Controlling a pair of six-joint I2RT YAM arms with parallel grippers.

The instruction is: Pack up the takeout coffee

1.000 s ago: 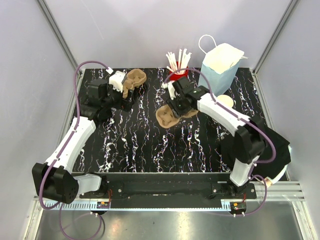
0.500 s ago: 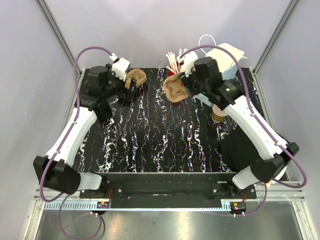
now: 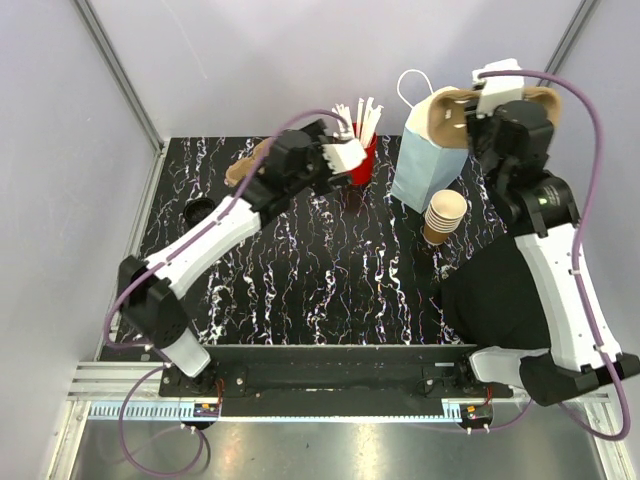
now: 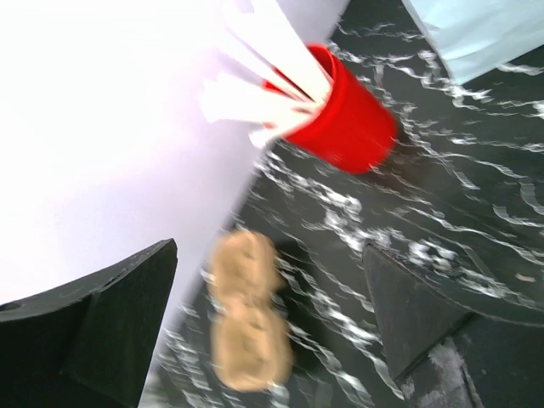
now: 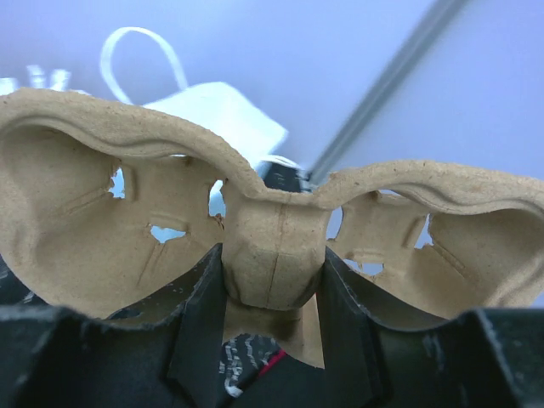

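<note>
My right gripper [image 3: 487, 112] is shut on the middle post of a brown pulp cup carrier [image 3: 450, 112] and holds it in the air over the open top of the pale blue paper bag [image 3: 428, 165]. In the right wrist view the fingers [image 5: 197, 323] clamp the carrier's post [image 5: 274, 255]. My left gripper [image 3: 338, 158] is open and empty, up by the red cup. In the left wrist view it [image 4: 270, 255] looks down on a second brown carrier [image 4: 246, 319] lying on the table. The single takeout coffee cup is not in view.
A red cup of white sticks [image 3: 358, 150] stands at the back middle and also shows in the left wrist view [image 4: 344, 127]. A nested stack of brown cups [image 3: 443, 215] stands just in front of the bag. The second carrier [image 3: 240, 165] lies at the back left. A dark round thing [image 3: 197, 210] lies at the far left.
My right gripper has lifted its carrier off the table and carried it up and right to above the bag. My left arm has swung right, from the back-left carrier to the red cup.
</note>
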